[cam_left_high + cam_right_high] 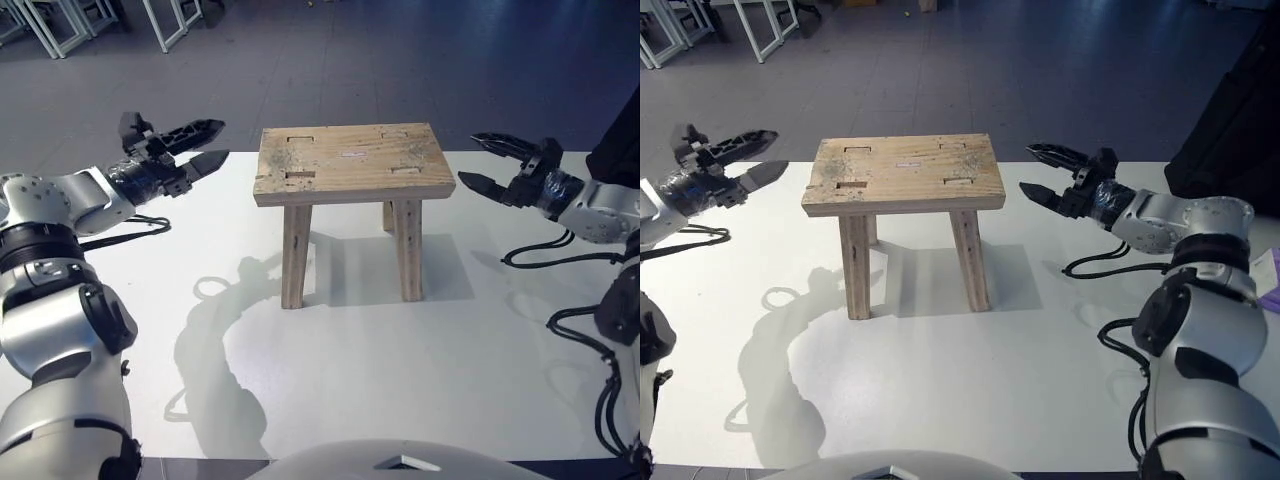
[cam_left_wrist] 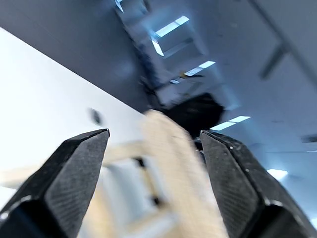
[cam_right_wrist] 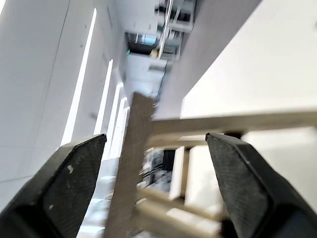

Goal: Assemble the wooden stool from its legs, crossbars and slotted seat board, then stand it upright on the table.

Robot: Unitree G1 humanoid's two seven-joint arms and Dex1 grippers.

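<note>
The wooden stool stands upright on its legs in the middle of the white table, its slotted seat board on top. My left gripper hovers open just left of the seat, fingertips pointing at it with a small gap between. My right gripper hovers open just right of the seat, also apart from it. In the left wrist view the stool shows blurred between my black fingers. The right wrist view looks past its fingers at the stool.
Black cables lie on the table under my right arm, and another cable runs under my left arm. Beyond the table's far edge is grey floor with white furniture frames. A dark shape stands at the right.
</note>
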